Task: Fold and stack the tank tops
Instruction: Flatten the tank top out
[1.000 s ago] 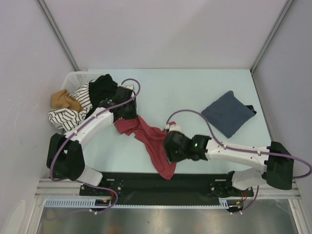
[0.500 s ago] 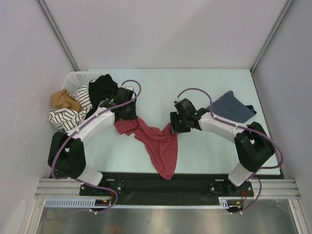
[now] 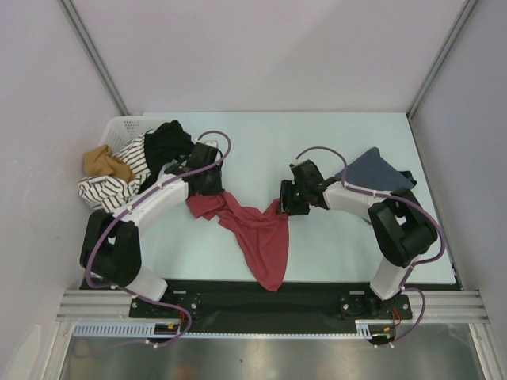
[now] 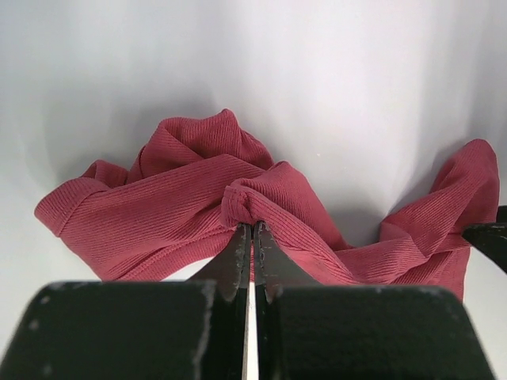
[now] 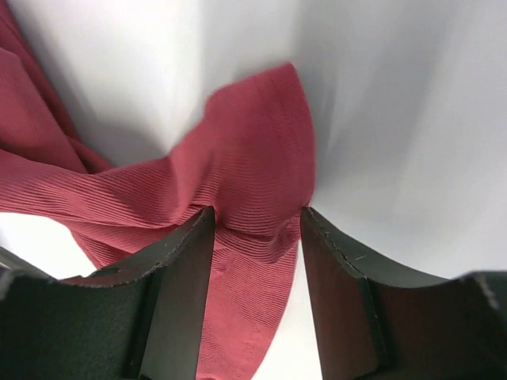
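Observation:
The brick red tank top [image 3: 260, 237] lies crumpled across the table's middle, its lower end hanging over the front edge. My left gripper [image 3: 204, 192] is shut on a bunched fold at its left end, as the left wrist view shows [image 4: 252, 226] with the red cloth [image 4: 158, 222] around it. My right gripper [image 3: 281, 204] is open, its fingers either side of the top's right corner [image 5: 257, 166]. The slate blue-grey tank top [image 3: 379, 176] lies folded at the back right, partly behind the right arm.
A white basket [image 3: 119, 127] at the back left holds striped [image 3: 107, 188], black [image 3: 168, 142] and tan [image 3: 107, 162] clothes. A black strip [image 3: 317, 297] runs along the table's front edge. Grey walls close in left, right and back.
My right arm has swung from the table's front to the red top's right corner, with its open gripper now astride the cloth. The left gripper has kept its hold and barely moved.

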